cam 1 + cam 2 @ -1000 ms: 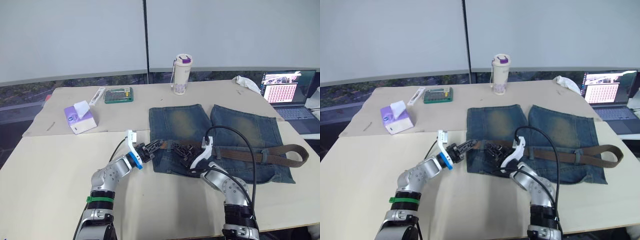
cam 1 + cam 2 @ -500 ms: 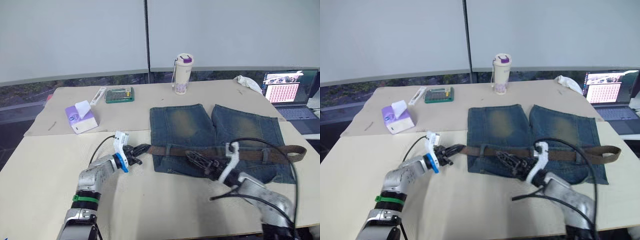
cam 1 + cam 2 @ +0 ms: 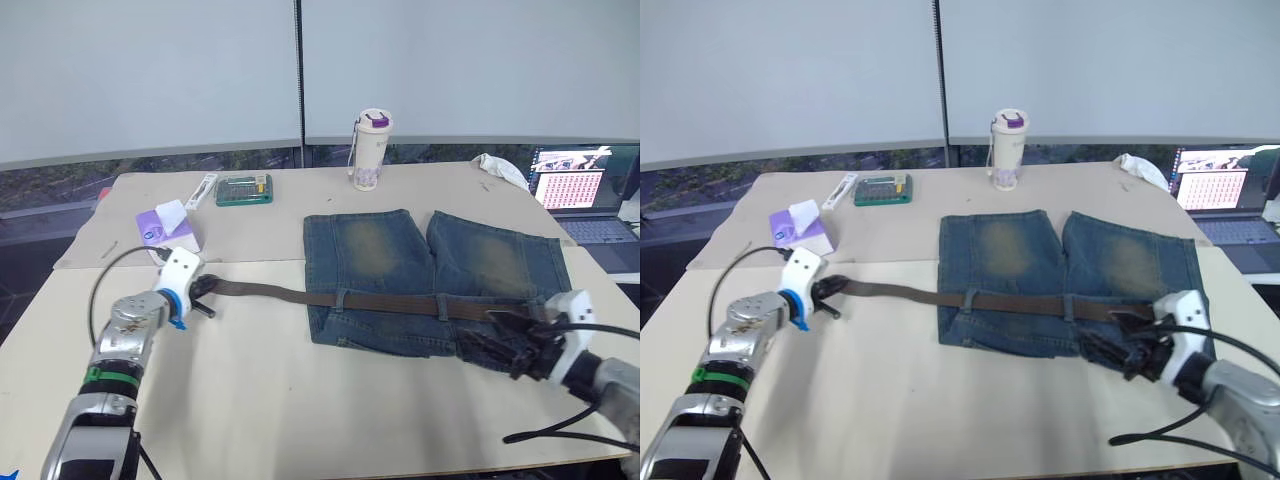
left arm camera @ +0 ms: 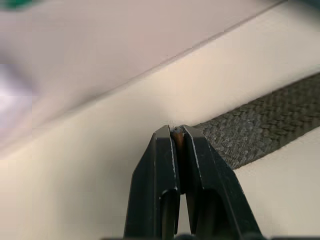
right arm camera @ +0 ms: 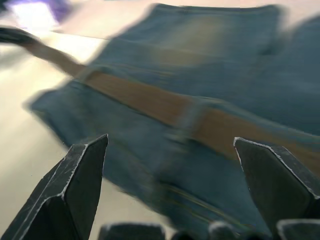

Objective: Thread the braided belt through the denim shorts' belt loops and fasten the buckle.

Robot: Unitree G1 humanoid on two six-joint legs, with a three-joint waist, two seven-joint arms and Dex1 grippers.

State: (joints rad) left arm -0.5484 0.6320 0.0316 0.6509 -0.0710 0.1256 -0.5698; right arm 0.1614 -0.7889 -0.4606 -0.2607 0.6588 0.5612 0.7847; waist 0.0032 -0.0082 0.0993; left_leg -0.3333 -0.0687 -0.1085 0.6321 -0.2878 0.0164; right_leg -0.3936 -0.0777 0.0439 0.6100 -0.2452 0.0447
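Across the waistband of the denim shorts [image 3: 430, 290] the braided belt [image 3: 400, 301] ran left to right; we had its free end pinched in our left gripper [image 3: 200, 297], well left of the shorts, while our right gripper [image 3: 500, 340] hung wide open, empty.

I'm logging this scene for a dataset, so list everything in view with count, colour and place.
denim shorts: one, blue with faded patches, flat mid-table.
braided belt: one, dark brown, along the waistband through belt loops, its end out past the shorts' left side.
tumbler: one, cream with purple lid, behind the shorts.
tissue box: one, purple, far left.
green case: one, back left.
laptop: one, open, far right.
white cloth: one, beside the laptop.
table: one, beige.
left gripper: black, shut on the belt's end.
right gripper: black, open, over the shorts' right edge.
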